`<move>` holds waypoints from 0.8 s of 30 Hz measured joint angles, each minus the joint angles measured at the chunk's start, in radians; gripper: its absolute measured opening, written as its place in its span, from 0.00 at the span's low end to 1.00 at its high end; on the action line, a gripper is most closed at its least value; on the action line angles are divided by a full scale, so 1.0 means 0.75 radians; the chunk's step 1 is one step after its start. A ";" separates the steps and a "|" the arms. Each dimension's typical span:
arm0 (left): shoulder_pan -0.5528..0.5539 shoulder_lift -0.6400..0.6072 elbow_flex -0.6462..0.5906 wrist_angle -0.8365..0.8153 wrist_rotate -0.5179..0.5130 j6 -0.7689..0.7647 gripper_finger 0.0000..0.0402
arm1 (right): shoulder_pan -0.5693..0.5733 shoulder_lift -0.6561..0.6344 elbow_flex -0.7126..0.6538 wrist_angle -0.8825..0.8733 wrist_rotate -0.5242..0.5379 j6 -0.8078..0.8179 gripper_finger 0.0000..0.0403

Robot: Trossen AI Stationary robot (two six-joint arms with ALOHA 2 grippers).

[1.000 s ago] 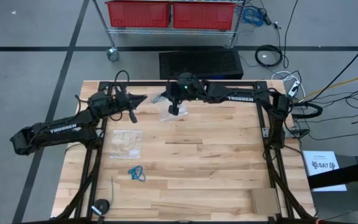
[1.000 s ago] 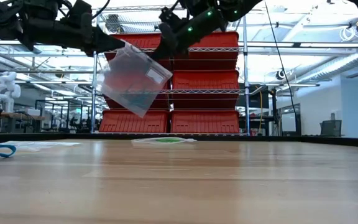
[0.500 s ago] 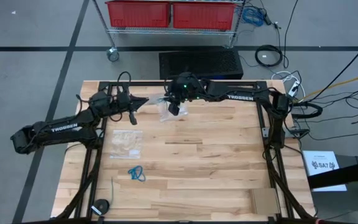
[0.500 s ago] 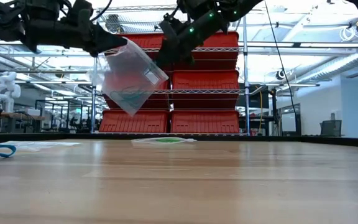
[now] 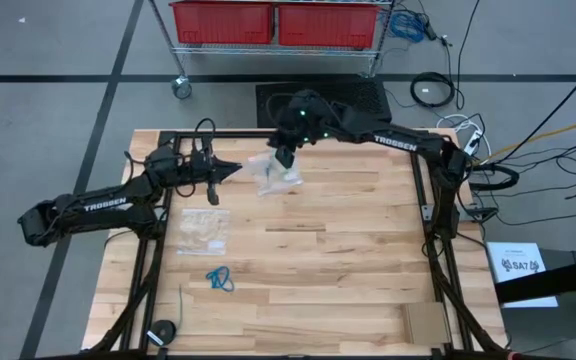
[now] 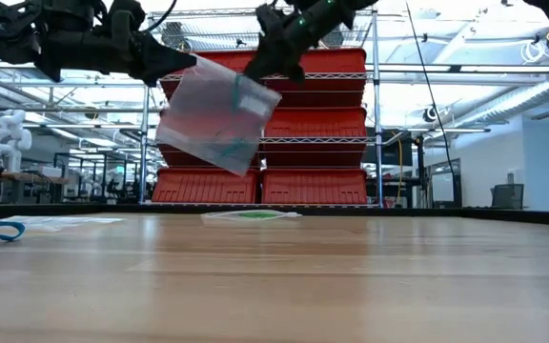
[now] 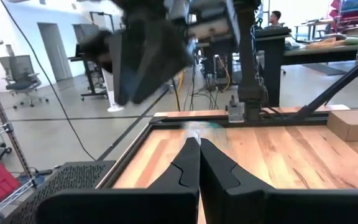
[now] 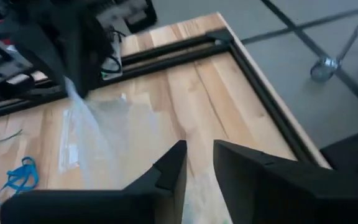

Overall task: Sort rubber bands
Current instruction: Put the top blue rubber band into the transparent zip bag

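Observation:
A clear zip bag [image 6: 219, 114] hangs tilted above the far part of the table, with a few teal rubber bands [image 6: 219, 145] inside. My left gripper [image 6: 187, 65] is shut on its upper corner. My right gripper [image 6: 260, 74] stands open just over the bag's upper edge [image 6: 251, 84], and the table shows through its gap [image 8: 197, 163]. A blue cluster of rubber bands [image 5: 219, 279] lies on the near left of the table. A flat bag with green bands [image 6: 251, 215] lies under the held one. My left gripper pinches the bag's upper corner [image 6: 198, 63] between its two shut fingers, coming level from the table's left. The bag hangs below and beside the fingers, tilted and clear of the table. My right gripper is close to the bag's upper edge; whether it touches I cannot tell.
Another clear bag [image 5: 203, 230] lies flat left of the table's middle. A black round object [image 5: 163, 331] sits at the near left corner and a cardboard piece [image 5: 426, 322] at the near right. Red bins [image 6: 313, 124] stand on a rack beyond the far edge.
My right gripper has risen and drawn toward the far edge. The bag has turned about the corner in my left gripper: its end nearest my right gripper has swung up, while the held corner has stayed in place.

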 joint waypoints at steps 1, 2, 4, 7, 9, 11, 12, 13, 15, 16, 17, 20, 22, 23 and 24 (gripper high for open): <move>0.000 -0.001 0.000 0.000 0.000 0.001 0.00 | 0.001 0.000 0.026 -0.014 0.001 -0.020 0.21; 0.000 -0.001 0.000 0.000 0.000 0.001 0.00 | 0.002 0.000 0.055 -0.035 0.000 -0.042 0.23; 0.000 -0.001 0.000 -0.001 0.000 0.001 0.00 | 0.008 0.000 0.118 -0.101 0.000 -0.093 0.27; 0.001 -0.001 0.000 -0.001 -0.001 0.000 0.00 | 0.023 -0.001 0.220 -0.289 0.019 -0.179 0.33; 0.001 -0.001 0.000 -0.001 -0.002 0.000 0.00 | 0.040 -0.003 0.266 -0.436 0.021 -0.196 0.35; 0.001 -0.001 0.001 -0.001 -0.003 0.000 0.00 | 0.064 -0.007 0.268 -0.540 0.019 -0.161 0.36; 0.001 -0.001 0.001 -0.002 -0.004 0.000 0.00 | 0.078 -0.007 0.259 -0.577 0.019 -0.133 0.36; 0.001 -0.001 0.001 -0.002 -0.007 0.000 0.00 | 0.098 -0.007 0.236 -0.600 0.020 -0.101 0.36; 0.001 -0.001 0.001 -0.002 -0.029 -0.001 0.00 | 0.141 -0.007 0.166 -0.599 0.032 -0.038 0.36; 0.001 -0.001 0.001 -0.003 -0.039 -0.001 0.00 | 0.168 -0.006 0.123 -0.576 0.046 -0.002 0.36; 0.001 -0.001 0.001 -0.005 -0.044 0.000 0.00 | 0.194 -0.005 0.077 -0.547 0.073 0.032 0.36; 0.001 -0.001 0.001 -0.006 -0.047 0.002 0.00 | 0.272 -0.003 -0.072 -0.389 0.183 0.149 0.36; 0.001 -0.001 0.001 -0.005 -0.048 0.009 0.00 | 0.319 -0.003 -0.170 -0.215 0.245 0.232 0.36; 0.001 -0.001 0.001 -0.004 -0.048 0.022 0.00 | 0.340 -0.003 -0.216 -0.115 0.276 0.273 0.36; 0.001 -0.001 0.001 -0.003 -0.049 0.026 0.00 | 0.359 -0.002 -0.256 -0.018 0.310 0.309 0.36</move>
